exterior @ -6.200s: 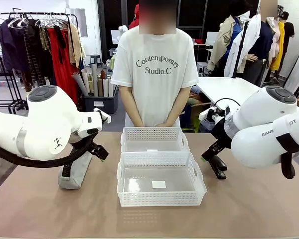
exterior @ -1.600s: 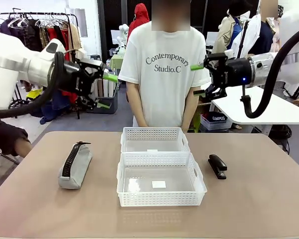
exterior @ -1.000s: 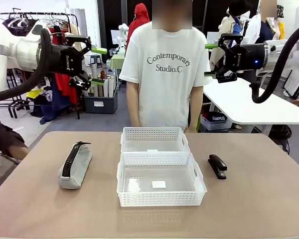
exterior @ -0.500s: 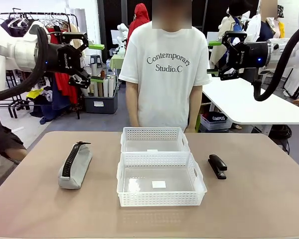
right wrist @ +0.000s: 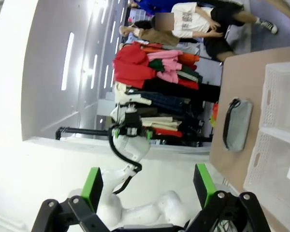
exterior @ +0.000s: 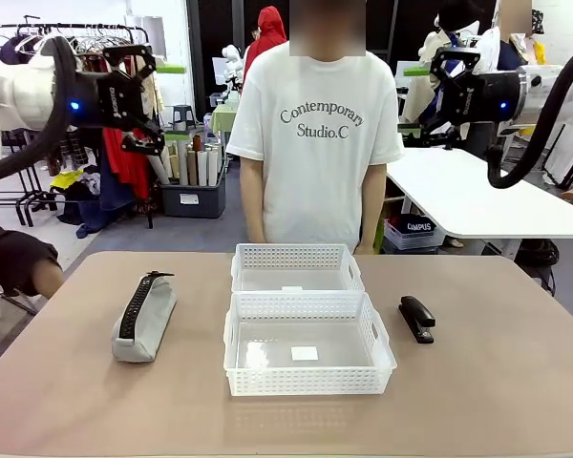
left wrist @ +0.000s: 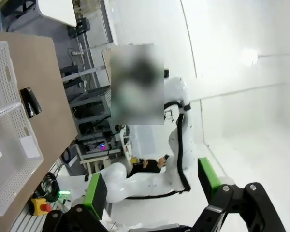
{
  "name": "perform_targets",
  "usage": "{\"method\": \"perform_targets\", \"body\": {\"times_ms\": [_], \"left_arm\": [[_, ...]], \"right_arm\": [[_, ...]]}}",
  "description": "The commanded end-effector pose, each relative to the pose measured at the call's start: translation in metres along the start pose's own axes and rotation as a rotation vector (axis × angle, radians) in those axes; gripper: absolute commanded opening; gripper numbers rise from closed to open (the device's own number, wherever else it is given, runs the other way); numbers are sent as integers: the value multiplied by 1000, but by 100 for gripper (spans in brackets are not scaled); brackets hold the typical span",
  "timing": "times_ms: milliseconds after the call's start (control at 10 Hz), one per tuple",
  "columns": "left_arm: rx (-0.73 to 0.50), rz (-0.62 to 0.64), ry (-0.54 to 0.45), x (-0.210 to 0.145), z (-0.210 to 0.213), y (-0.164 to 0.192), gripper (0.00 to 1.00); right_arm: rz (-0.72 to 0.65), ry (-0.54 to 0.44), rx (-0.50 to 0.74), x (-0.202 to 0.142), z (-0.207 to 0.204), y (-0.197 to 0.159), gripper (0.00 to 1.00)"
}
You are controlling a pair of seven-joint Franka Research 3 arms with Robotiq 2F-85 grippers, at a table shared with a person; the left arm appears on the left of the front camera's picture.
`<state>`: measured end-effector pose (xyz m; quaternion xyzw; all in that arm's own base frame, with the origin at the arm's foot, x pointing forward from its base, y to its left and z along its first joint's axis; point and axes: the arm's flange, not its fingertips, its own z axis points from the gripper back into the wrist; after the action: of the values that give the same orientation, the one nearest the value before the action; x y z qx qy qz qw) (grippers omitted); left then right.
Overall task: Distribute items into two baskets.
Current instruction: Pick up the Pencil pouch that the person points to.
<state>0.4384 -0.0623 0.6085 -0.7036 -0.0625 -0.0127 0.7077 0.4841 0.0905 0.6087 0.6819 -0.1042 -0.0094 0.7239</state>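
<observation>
Both arms have drawn outward and slightly up in the last half second. Left gripper (exterior: 173, 102) and right gripper (exterior: 413, 100) hang high over the table (exterior: 487, 401), jaws spread wide, touching nothing. On the table, the grey zip pouch (exterior: 143, 317) lies left of the far basket (exterior: 296, 256) and near basket (exterior: 306, 382), and the black stapler (exterior: 416, 318) lies to their right. The person's T-shirt (exterior: 310, 162) reads "Contemporary Studio.C".

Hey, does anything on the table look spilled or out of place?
Nothing stands out. The far basket and near basket sit empty and aligned; the pouch lies left, the stapler right. The left gripper and right gripper are open, raised high.
</observation>
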Motion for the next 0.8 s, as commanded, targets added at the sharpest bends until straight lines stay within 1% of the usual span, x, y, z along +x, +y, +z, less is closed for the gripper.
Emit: {"method": "perform_targets", "body": {"times_ms": [0,300,600,700], "left_arm": [[-25,55,-60,-3,2,-17,100],[18,97,-34,1,0,-17,100],[9,87,-37,2,0,-18,100],[7,83,-34,-1,0,-11,100]], "right_arm": [[-112,29,64,5,13,28,100],[-178,16,54,24,25,47,100],[-196,30,27,38,28,39,100],[-187,32,13,39,25,32,100]]}}
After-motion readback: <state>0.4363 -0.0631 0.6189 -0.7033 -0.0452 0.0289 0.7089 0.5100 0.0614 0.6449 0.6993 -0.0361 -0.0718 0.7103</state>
